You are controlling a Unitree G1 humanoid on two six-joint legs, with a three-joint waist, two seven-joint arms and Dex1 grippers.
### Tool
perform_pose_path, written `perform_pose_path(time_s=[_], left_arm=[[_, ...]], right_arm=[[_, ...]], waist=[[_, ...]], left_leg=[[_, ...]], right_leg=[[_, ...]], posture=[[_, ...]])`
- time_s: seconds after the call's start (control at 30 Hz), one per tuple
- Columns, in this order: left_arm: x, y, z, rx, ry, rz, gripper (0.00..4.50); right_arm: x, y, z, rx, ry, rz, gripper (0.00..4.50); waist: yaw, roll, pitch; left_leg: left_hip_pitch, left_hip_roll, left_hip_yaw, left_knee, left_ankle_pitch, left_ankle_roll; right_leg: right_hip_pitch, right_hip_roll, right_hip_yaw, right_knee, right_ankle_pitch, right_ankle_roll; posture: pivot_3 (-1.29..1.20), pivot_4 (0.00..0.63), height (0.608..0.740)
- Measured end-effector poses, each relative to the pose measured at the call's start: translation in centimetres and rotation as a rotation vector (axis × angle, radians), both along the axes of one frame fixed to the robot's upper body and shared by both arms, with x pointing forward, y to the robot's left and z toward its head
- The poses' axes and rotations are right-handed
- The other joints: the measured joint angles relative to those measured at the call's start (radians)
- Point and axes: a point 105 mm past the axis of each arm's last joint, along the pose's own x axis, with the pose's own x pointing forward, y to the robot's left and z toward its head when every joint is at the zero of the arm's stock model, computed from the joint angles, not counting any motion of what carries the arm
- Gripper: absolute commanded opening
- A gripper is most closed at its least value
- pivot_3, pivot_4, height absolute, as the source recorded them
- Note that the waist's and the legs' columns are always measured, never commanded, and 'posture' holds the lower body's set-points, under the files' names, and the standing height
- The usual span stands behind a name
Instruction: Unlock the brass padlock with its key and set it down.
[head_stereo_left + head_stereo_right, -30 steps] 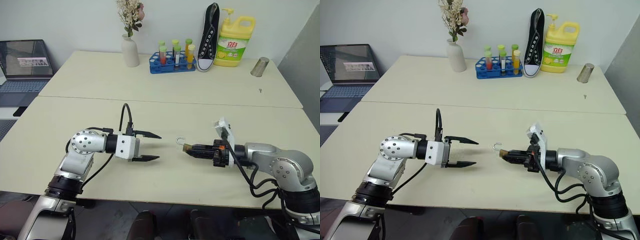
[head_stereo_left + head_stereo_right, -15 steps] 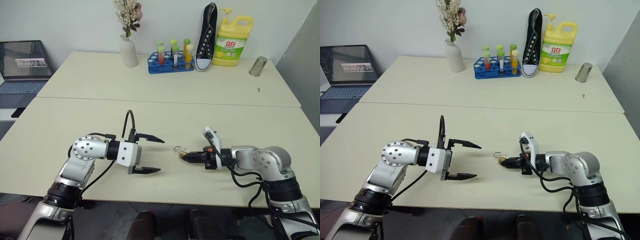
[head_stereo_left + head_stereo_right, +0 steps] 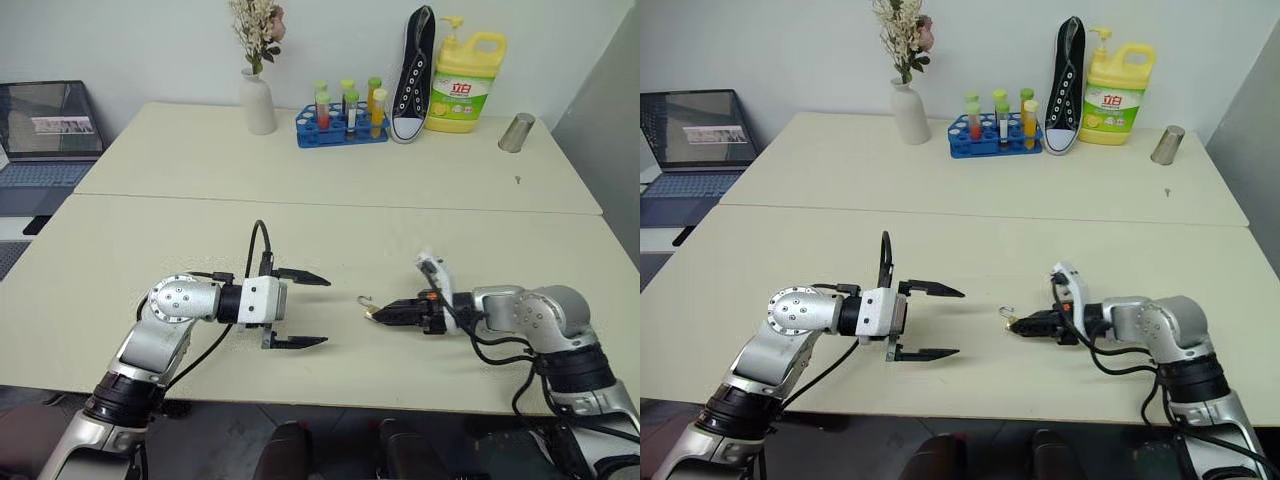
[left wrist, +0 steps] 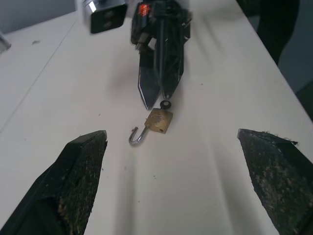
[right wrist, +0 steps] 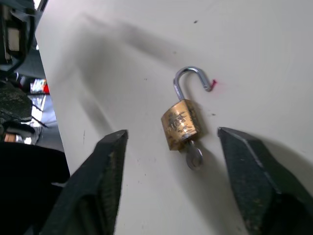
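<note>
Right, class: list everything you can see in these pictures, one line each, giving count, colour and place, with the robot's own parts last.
brass padlock: one, gold, shackle open, lying on the near table
key: one, silvery, in the padlock's base
tables: two, cream, pushed together
vase of dried flowers: one, white, far table
test tube rack: one, blue, beside the vase
sneaker: one, black, propped upright
detergent bottle: one, yellow
metal cup: one, silvery, far right
laptop: one, far left
left gripper: black, open
right gripper: black, open astride the padlock

Place: an office or lab room
Evidence: pale tables (image 3: 330, 150), open laptop (image 3: 45, 135), test-tube rack (image 3: 342, 118), plain white wall
</note>
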Motion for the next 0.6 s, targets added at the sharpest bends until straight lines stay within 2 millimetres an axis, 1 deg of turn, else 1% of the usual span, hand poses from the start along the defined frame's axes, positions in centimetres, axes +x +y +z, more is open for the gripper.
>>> perform_pose_path(time_s=[0.03, 0.07, 0.17, 0.2, 0.23, 0.27, 0.33, 0.4, 0.43, 0.53, 0.6], left_arm=[[0.2, 0.0, 0.0, -0.013, 0.047, 0.024, 4.50], [0.2, 0.0, 0.0, -0.012, 0.076, 0.033, 4.50], [0.3, 0.8, -0.2, 0.039, 0.137, 0.070, 4.50], [0.3, 1.1, -0.2, 0.055, 0.147, 0.082, 4.50], [0.4, 1.4, -0.3, 0.072, 0.154, 0.092, 4.50], [0.5, 1.6, -0.3, 0.085, 0.154, 0.100, 4.50], [0.5, 1.6, -0.2, 0.093, 0.142, 0.093, 4.50], [0.3, 1.6, -0.1, 0.099, 0.140, 0.071, 4.50], [0.2, 1.6, -0.2, 0.102, 0.143, 0.064, 4.50], [0.0, 1.7, -0.2, 0.115, 0.152, 0.046, 4.50], [-0.1, 1.7, -0.2, 0.117, 0.155, 0.038, 4.50]], right_arm=[[-0.1, -0.5, 0.1, -0.009, -0.014, -0.010, 4.38], [-0.6, -1.0, 0.1, -0.030, -0.041, -0.004, 4.45], [-2.7, -3.2, -0.2, -0.175, -0.187, 0.029, 4.45], [-3.4, -3.7, -0.3, -0.219, -0.232, 0.046, 4.45], [-4.1, -3.8, -0.2, -0.240, -0.276, 0.065, 4.45], [-4.6, -3.4, 0.4, -0.225, -0.332, 0.084, 4.45], [-4.8, -2.6, 2.3, -0.188, -0.457, 0.094, 4.45], [-4.7, -2.8, 4.1, -0.187, -0.568, 0.079, 4.45], [-4.7, -3.1, 4.5, -0.197, -0.599, 0.072, 4.45], [-4.8, -4.0, 4.3, -0.260, -0.632, 0.067, 4.45], [-5.0, -4.1, 4.1, -0.273, -0.640, 0.071, 4.45]], waist=[[0.000, 0.000, 0.000], [0.001, 0.000, 0.000], [0.008, 0.000, 0.000], [0.008, 0.000, 0.000], [0.008, 0.000, 0.000], [0.007, 0.000, 0.001], [-0.005, 0.000, 0.001], [-0.010, 0.000, 0.001], [-0.010, 0.000, 0.001], [-0.009, 0.000, 0.001], [-0.009, 0.000, 0.001]], left_leg=[[0.000, 0.000, 0.000, 0.000, 0.000, 0.000], [0.000, 0.000, -0.001, 0.000, 0.000, 0.000], [0.000, -0.001, -0.001, -0.001, 0.000, 0.000], [0.000, -0.001, -0.001, -0.001, 0.000, 0.000], [0.000, 0.000, -0.001, -0.001, 0.000, 0.000], [0.000, 0.000, -0.001, -0.001, 0.000, 0.000], [0.001, 0.001, 0.002, -0.001, 0.000, -0.001], [0.001, 0.001, 0.001, -0.001, 0.000, -0.001], [0.001, 0.001, 0.001, -0.001, 0.000, -0.001], [0.001, 0.001, 0.001, -0.001, 0.000, -0.001], [0.001, 0.001, 0.001, -0.001, 0.000, -0.001]], right_leg=[[0.000, 0.000, 0.000, 0.000, 0.000, 0.000], [0.000, 0.000, 0.000, 0.000, 0.000, 0.001], [0.000, 0.000, -0.001, -0.001, -0.002, 0.003], [0.000, 0.000, -0.001, -0.001, -0.003, 0.004], [0.000, 0.000, -0.001, -0.001, -0.003, 0.004], [0.000, 0.000, 0.000, -0.001, -0.003, 0.004], [0.000, 0.000, 0.000, -0.001, -0.003, 0.004], [0.000, 0.000, 0.001, 0.000, -0.003, 0.004], [0.000, 0.000, 0.001, -0.001, -0.003, 0.004], [0.000, 0.000, 0.001, -0.001, -0.003, 0.003], [0.000, 0.000, 0.001, -0.001, -0.003, 0.003]], posture=[[0.00, 0.150, 0.740], [0.00, 0.150, 0.740], [0.00, 0.150, 0.740], [0.00, 0.150, 0.740], [0.00, 0.150, 0.740], [0.00, 0.150, 0.740], [0.00, 0.150, 0.740], [0.00, 0.150, 0.740], [0.00, 0.150, 0.740], [0.00, 0.150, 0.740], [0.00, 0.150, 0.740]])
